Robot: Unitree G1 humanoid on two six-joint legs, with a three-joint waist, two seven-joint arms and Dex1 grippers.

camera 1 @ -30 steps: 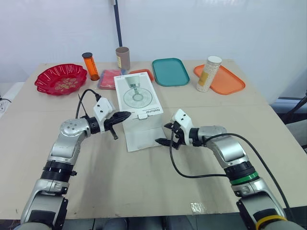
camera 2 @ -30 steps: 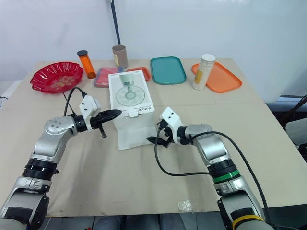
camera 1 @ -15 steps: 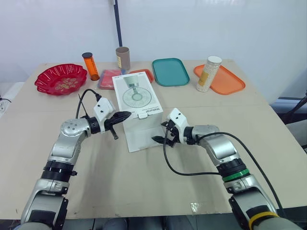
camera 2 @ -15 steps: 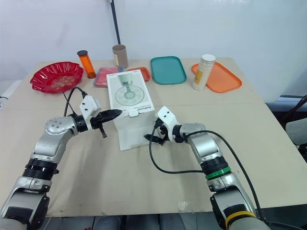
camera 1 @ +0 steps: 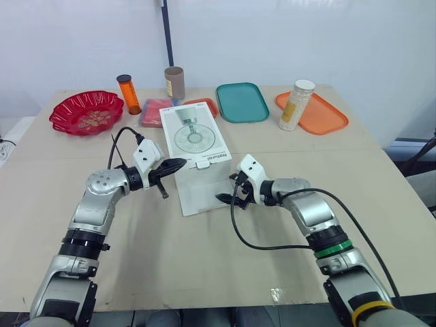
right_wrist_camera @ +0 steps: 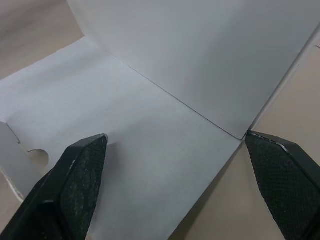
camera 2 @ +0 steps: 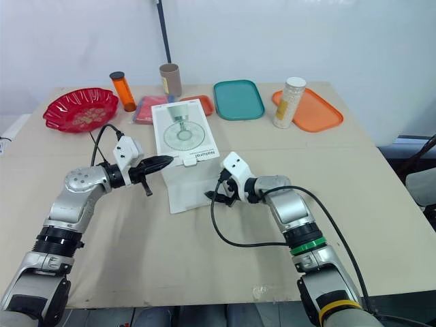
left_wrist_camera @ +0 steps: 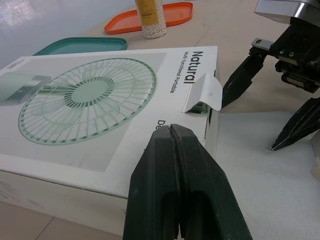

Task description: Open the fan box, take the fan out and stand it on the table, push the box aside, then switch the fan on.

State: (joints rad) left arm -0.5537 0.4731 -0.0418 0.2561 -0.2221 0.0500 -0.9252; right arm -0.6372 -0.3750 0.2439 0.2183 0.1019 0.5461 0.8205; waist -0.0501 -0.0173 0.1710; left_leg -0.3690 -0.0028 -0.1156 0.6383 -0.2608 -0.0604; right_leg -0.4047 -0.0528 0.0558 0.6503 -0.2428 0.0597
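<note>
The white fan box (camera 1: 195, 138), printed with a green fan, lies flat mid-table, and its near flap (camera 1: 201, 195) is folded down onto the table. My left gripper (camera 1: 181, 163) is shut with nothing in it, its tip at the box's near left top edge beside the small tuck tab (left_wrist_camera: 204, 93). My right gripper (camera 1: 228, 189) is open at the flap's right edge, one finger on either side of the flap's corner (right_wrist_camera: 235, 136). The fan itself is hidden inside the box.
Along the far edge stand a red bowl (camera 1: 86, 112), an orange bottle (camera 1: 128, 94), a brown tube (camera 1: 174, 82), a pink packet (camera 1: 155, 112), a teal tray (camera 1: 241, 102) and an orange tray (camera 1: 325, 114) with a white-capped jar (camera 1: 296, 105) beside it.
My right gripper has moved left, up to the right edge of the box's open flap. The left arm has stayed in place.
</note>
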